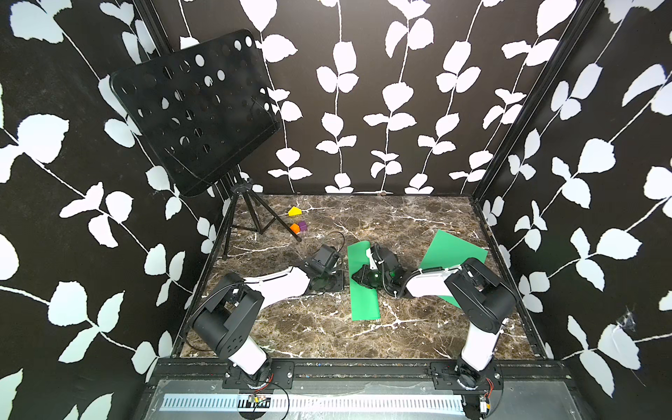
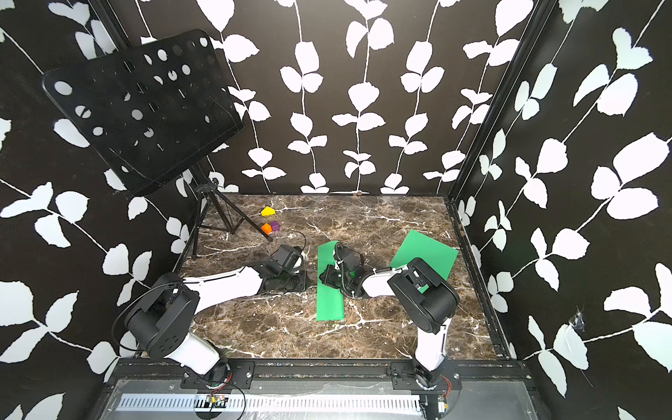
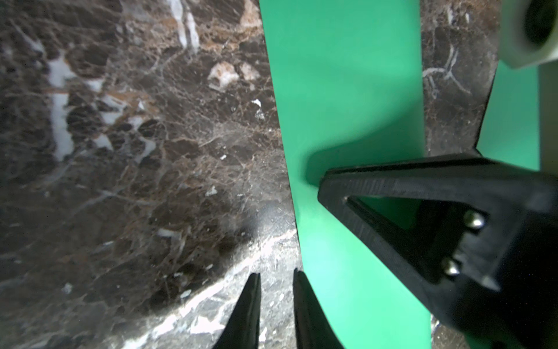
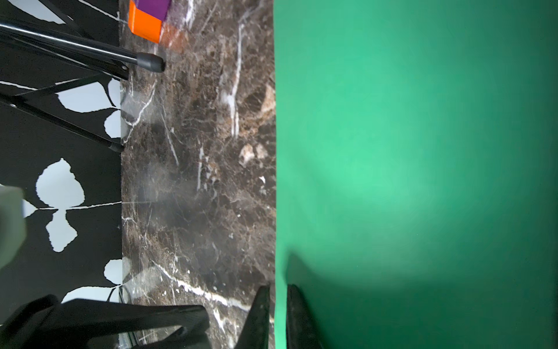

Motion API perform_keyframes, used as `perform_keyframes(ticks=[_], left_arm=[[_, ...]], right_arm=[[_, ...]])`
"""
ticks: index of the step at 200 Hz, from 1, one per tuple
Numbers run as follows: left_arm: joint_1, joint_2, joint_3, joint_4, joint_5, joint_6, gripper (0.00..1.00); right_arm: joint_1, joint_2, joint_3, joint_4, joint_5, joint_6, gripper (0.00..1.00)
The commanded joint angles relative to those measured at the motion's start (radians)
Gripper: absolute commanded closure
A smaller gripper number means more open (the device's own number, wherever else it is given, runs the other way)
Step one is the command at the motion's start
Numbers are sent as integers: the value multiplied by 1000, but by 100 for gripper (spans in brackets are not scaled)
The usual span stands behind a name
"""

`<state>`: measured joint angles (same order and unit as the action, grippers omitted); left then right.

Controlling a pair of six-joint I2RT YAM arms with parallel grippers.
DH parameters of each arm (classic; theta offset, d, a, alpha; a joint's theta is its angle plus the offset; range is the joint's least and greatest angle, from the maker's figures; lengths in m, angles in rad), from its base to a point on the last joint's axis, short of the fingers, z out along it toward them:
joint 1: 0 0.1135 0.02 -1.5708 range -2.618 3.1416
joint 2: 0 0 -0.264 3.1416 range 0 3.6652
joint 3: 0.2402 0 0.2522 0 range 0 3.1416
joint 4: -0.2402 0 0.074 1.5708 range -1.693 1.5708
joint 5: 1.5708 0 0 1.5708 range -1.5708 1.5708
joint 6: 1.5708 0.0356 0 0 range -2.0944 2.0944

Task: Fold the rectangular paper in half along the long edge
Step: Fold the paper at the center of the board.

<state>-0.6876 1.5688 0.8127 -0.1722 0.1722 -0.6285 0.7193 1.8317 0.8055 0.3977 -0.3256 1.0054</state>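
Where right end effector pinches its edge, folded green paper on table

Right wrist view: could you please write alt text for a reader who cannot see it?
A green paper lies flat on a dark marble table, its straight edge running between the two black fingers of the right hand. Farther off are an orange block touching a purple block, black tripod legs and a leaf-patterned wall.
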Motion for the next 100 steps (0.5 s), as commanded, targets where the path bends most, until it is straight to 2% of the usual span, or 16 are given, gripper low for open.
perform_keyframes(ticks=[1, 100], left_arm=[[4, -7, -5, 11, 4, 0, 77], [4, 11, -17, 20, 9, 0, 77]], right_arm=[[-6, -42, -12, 2, 14, 5, 87], [-9, -9, 8, 39, -2, 24, 87]])
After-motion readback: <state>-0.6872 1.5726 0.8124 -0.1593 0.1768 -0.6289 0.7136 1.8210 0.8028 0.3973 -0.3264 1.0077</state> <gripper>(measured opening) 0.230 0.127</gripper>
